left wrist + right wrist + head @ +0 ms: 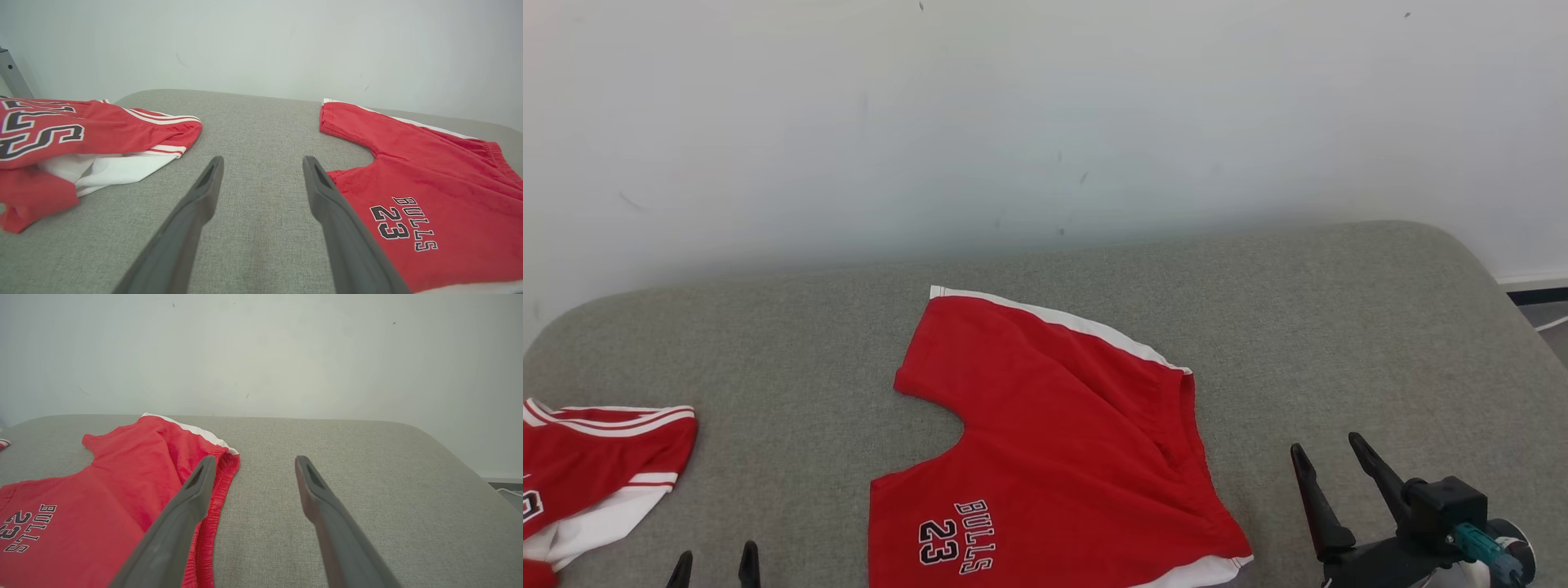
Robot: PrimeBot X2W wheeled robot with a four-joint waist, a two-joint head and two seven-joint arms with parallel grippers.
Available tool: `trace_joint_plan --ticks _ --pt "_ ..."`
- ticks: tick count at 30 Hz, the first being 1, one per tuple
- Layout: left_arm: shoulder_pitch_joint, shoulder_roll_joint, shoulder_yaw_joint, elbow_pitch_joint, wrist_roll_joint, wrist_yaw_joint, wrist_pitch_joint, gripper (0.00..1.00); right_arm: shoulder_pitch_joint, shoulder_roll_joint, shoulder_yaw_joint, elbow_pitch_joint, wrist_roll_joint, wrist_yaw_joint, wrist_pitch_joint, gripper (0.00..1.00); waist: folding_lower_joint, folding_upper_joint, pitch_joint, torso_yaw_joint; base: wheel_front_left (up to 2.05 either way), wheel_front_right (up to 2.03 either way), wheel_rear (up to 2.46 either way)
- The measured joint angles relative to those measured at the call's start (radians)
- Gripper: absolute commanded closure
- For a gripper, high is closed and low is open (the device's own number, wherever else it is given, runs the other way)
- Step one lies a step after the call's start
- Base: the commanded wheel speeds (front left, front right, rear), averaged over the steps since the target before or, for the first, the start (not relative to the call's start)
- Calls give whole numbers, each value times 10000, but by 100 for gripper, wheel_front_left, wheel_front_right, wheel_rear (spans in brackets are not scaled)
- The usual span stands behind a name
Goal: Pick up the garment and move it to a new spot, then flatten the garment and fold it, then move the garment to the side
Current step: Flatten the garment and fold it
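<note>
Shorts (1054,441) are laid nearly flat on the cushion (1298,327). Left gripper (716,552) and right gripper (1325,445) are spread wide (empty); opposite edges should be pinched evenly.

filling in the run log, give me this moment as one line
red shorts: spread on grey cushion, ungrasped | left jaws: open, empty | right jaws: open, empty | jersey: at robot's left

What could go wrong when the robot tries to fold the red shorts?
The left fingers hang between the red shorts and another red garment, so they might grab the wrong one. The shorts are creased near the waistband by the right fingers; pinching there might catch one layer and bunch them.
</note>
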Motion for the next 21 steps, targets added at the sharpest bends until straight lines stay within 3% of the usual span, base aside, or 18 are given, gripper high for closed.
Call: trace_joint_plan --ticks 21 --pt "21 -466 395 -84 414 0 8 0 3 134 -27 130 -362 -10 0 0 0 0 -26 80 0 0 0"
